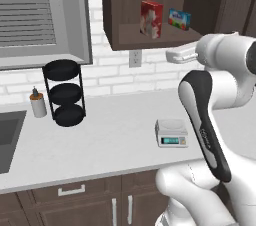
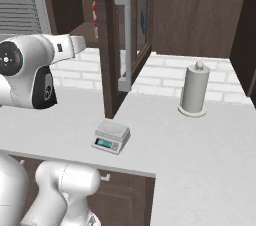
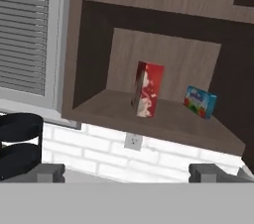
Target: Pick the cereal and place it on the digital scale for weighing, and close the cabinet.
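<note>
The red cereal box (image 1: 151, 19) stands upright on the lower shelf of the open dark wooden cabinet (image 1: 125, 32); in the hand view the cereal (image 3: 148, 89) sits mid-shelf, straight ahead and above. The cabinet's glass door (image 2: 111, 65) is swung out over the counter, its long metal handle (image 2: 123, 40) facing me. A thin red edge of the cereal (image 2: 94, 13) shows behind the door. The white-grey digital scale (image 1: 171, 133) rests on the counter below, its top plate bare (image 2: 112, 136). My gripper (image 3: 128, 173) is open and holds nothing, well short of the shelf and below it.
A small blue-and-green box (image 1: 179, 18) lies to the right of the cereal on the same shelf. A black three-tier rack (image 1: 65, 92), a soap dispenser (image 1: 37, 104) and a sink (image 1: 7, 135) are at the left. A paper towel holder (image 2: 194, 90) stands at the right.
</note>
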You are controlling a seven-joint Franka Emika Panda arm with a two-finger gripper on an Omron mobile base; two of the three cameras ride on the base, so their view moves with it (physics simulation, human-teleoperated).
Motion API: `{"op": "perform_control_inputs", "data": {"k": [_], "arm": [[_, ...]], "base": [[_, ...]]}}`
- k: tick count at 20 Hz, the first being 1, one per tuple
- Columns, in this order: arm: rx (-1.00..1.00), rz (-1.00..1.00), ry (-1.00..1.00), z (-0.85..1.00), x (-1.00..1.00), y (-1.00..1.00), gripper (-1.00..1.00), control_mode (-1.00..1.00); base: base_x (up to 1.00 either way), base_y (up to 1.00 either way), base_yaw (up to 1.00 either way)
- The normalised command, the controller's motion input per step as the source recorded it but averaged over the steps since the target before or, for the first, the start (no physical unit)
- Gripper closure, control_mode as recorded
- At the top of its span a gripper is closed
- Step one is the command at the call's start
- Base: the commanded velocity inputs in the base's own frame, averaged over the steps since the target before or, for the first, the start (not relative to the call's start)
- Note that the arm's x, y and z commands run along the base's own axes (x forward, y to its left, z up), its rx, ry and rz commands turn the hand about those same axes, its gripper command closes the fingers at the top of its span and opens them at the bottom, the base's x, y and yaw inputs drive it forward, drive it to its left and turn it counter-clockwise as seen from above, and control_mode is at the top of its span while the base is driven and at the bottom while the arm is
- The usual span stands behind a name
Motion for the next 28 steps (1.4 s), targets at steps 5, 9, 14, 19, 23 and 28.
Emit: {"op": "perform_control_inputs", "data": {"k": [5,9,14,19,23,28], "arm": [[0.04,0.00,-0.06,0.17,0.00,-0.07,-1.00,-1.00],[0.03,0.00,-0.04,0.26,0.00,-0.04,-1.00,-1.00],[0.02,0.00,-0.01,0.27,0.13,0.00,-1.00,-1.00],[0.01,0.04,0.02,0.05,0.58,0.00,-1.00,-1.00],[0.00,0.06,0.04,0.00,0.59,-0.04,-1.00,-1.00],[0.00,0.01,-0.07,0.00,0.46,0.00,-1.00,-1.00]], "base": [[0.00,0.00,0.00],[0.00,0.00,0.00],[0.00,0.00,0.00],[0.00,0.00,0.00],[0.00,0.00,0.00],[0.00,0.00,0.00]]}}
